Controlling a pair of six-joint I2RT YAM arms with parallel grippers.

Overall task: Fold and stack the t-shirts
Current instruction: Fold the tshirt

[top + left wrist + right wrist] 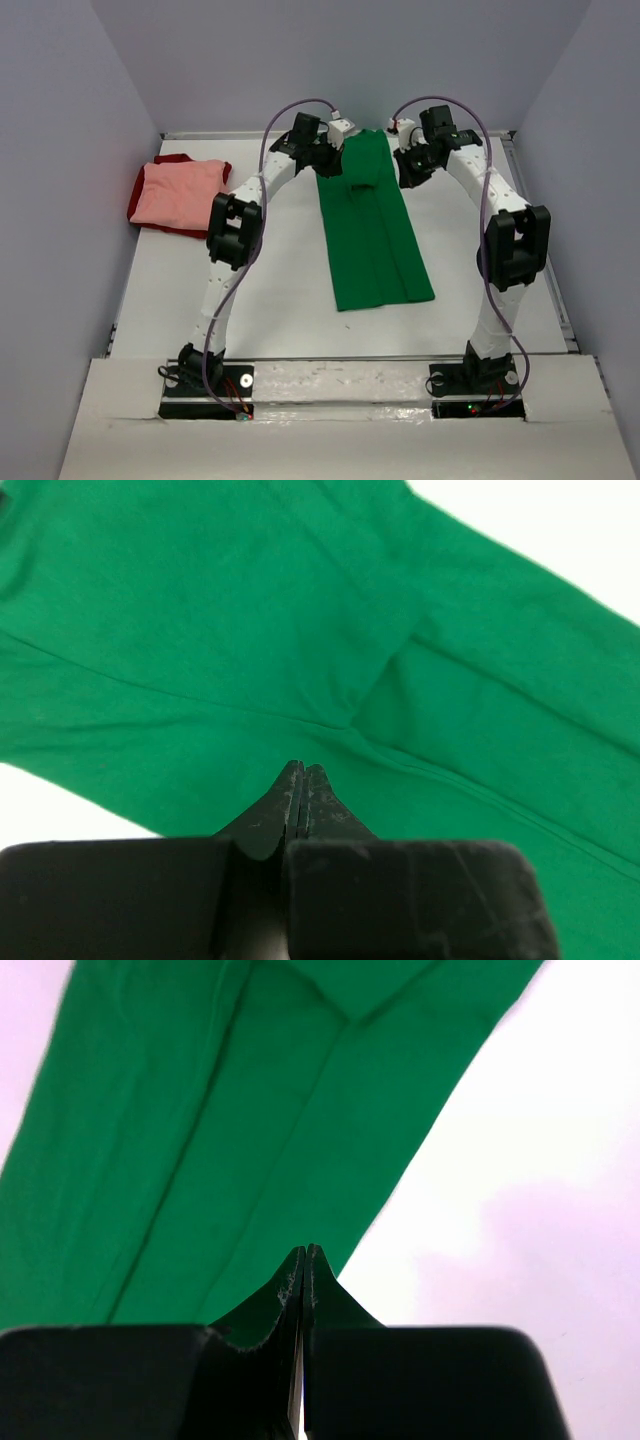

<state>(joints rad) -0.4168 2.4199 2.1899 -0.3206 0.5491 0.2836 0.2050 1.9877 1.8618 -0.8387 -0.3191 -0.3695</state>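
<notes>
You have three shirts. One green t-shirt [375,240] is folded to a long strip down the middle of the bench [280,310] from the far edge. One pink t-shirt [180,192] lies folded on one dark red t-shirt [135,208] at the far left corner. The cloth is light and limp and will sag, so pinch it at the far corners. Your left gripper [302,768] and right gripper [304,1250] hover there, fingers pressed together, gripping nothing that shows

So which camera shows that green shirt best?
The top external view: the whole green t-shirt lies there as a long folded strip. The left wrist view and right wrist view each catch only a close patch of its cloth.
</notes>
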